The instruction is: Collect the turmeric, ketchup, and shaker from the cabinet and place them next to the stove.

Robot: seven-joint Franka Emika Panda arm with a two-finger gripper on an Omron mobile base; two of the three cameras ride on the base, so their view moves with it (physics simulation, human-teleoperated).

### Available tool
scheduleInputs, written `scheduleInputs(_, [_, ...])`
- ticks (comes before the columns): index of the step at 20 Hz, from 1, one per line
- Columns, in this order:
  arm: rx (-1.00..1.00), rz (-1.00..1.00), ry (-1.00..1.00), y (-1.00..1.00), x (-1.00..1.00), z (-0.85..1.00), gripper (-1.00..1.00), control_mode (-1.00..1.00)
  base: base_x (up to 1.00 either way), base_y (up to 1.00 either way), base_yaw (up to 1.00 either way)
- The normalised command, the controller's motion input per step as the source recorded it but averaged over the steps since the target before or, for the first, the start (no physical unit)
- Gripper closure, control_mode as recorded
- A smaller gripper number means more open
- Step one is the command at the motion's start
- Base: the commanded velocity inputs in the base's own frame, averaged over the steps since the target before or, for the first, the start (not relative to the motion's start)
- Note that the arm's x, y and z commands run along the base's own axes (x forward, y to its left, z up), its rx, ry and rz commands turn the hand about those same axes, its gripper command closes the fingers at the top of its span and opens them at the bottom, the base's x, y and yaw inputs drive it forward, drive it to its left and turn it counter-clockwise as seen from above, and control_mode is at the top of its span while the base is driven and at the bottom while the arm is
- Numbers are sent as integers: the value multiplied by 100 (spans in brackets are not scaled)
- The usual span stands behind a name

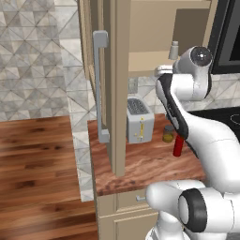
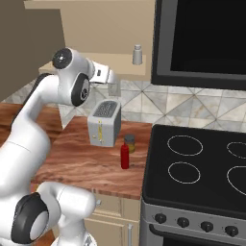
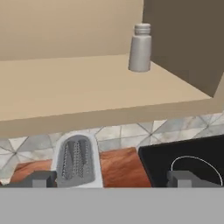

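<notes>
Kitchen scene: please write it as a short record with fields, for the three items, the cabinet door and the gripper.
shaker: upright on the cabinet shelf, alone there
ketchup: upright on the wooden counter, left of the stove
turmeric: on the counter just behind the ketchup, beside the toaster
cabinet door: open
gripper: open, empty, in front of the shelf edge, aimed towards the shaker
left to collect: shaker
</notes>
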Motion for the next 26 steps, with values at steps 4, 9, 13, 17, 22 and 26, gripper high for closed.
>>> scheduleInputs(4, [-3, -33, 0, 0, -8, 43, -100, -100, 0, 0, 0])
scheduleInputs(9, [-1, -20, -10, -12, -7, 13, -100, -100, 0, 0, 0])
scheduleInputs(13, [0, -1, -21, 0, -12, 7, -100, -100, 0, 0, 0])
scheduleInputs(17, [0, -5, -10, 0, 0, 37, -100, -100, 0, 0, 0])
scheduleInputs(22, [0, -6, -9, -1, 0, 35, -100, -100, 0, 0, 0])
scheduleInputs(26, [0, -5, -6, -6, 1, 28, -100, -100, 0, 0, 0])
